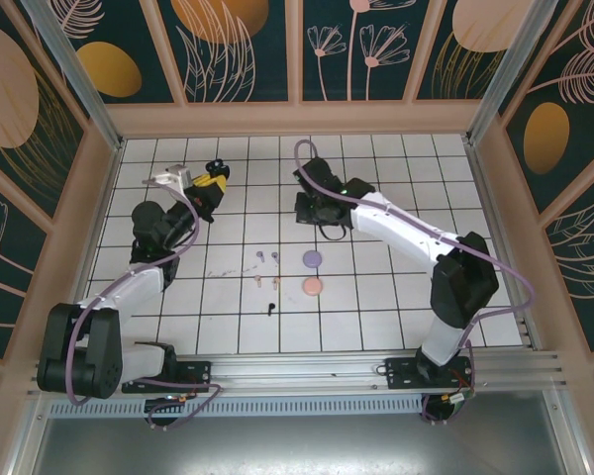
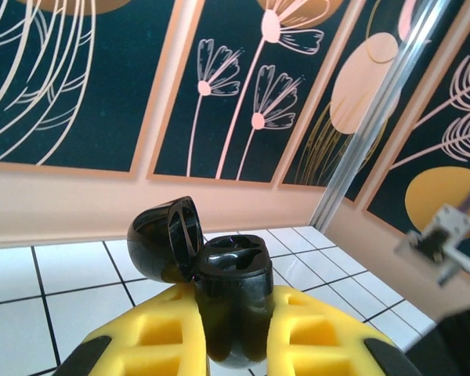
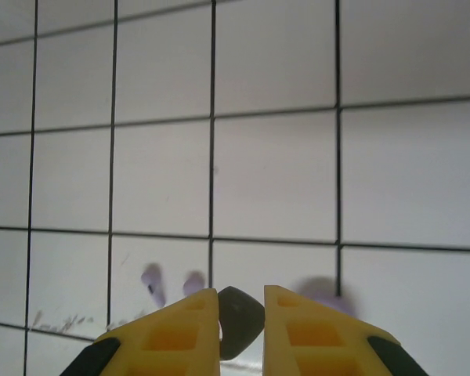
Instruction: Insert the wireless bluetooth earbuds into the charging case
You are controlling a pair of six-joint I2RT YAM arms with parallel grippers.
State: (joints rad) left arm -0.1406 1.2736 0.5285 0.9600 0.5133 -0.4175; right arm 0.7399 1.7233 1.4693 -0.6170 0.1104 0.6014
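My left gripper (image 2: 231, 305) is shut on a black charging case (image 2: 229, 294). The case stands upright between the yellow fingers, its lid (image 2: 164, 239) flipped open to the left and its two sockets bare. From above, that gripper (image 1: 211, 185) sits at the far left of the table. My right gripper (image 3: 241, 296) is shut on a small dark earbud (image 3: 239, 319) and hovers above the tiles (image 1: 324, 222). On the table lie a lilac pair of earbuds (image 1: 267, 255), a pink pair (image 1: 267, 282) and one black earbud (image 1: 269, 308). In the right wrist view the lilac pair (image 3: 172, 283) shows blurred below.
A round lilac case (image 1: 313, 259) and a round pink case (image 1: 312, 287) lie just right of the loose earbuds. The wooden wall (image 1: 297, 119) closes off the table's far side, with aluminium posts in the corners.
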